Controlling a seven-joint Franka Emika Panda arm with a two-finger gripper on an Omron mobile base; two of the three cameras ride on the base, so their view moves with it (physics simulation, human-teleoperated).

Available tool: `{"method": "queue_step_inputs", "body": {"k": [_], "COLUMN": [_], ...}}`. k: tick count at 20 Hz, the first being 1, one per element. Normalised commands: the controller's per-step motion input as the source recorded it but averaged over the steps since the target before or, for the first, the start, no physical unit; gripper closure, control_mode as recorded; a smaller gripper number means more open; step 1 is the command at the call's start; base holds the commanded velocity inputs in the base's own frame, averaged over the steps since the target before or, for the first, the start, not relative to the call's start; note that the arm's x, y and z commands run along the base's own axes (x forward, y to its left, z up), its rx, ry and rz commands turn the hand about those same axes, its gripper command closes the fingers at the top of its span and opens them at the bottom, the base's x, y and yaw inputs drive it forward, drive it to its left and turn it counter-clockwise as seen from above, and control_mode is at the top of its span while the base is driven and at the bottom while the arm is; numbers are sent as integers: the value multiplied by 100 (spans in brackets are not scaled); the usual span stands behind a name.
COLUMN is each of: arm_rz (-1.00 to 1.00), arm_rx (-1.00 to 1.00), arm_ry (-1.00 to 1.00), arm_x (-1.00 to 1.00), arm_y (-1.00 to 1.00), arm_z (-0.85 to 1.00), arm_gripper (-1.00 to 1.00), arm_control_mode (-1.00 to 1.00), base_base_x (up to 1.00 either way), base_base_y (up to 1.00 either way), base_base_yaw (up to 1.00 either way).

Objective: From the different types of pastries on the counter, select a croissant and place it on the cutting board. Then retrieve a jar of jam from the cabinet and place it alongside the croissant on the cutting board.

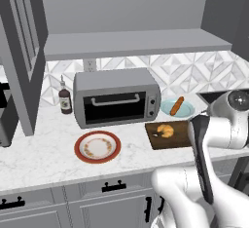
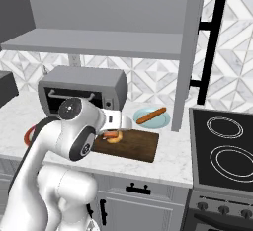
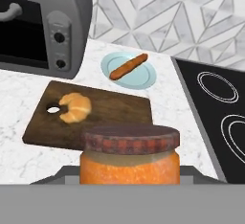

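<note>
The gripper (image 3: 129, 182) is clamped on the jar of jam (image 3: 129, 158) above the cutting board (image 3: 115, 110), where a careless descent could knock the croissant (image 3: 74, 107) or overhang the board's near edge.

In the hand view the jar (image 3: 129, 158) stands at bottom centre, its base cut off below and its lid covering the near edge of the board (image 3: 110, 110); the finger tips are hidden behind it. The oven (image 3: 43, 24) and the hob (image 3: 215, 117) run off the left and right edges. In the right base view the gripper and the jar hide part of the croissant (image 2: 113, 136).
</note>
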Motion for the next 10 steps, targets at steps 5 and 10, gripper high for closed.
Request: {"method": "queue_step_inputs", "body": {"k": [5, 10], "arm_rz": [2, 0], "arm_rx": [-14, -6], "arm_ry": [-31, -17], "arm_x": [18, 21], "arm_y": [1, 3], "arm_z": [-100, -100], "arm_gripper": [100, 100], "arm_control_mode": [-100, -100], "base_base_x": [0, 0], "base_base_y": [0, 0], "base_base_yaw": [0, 0]}}
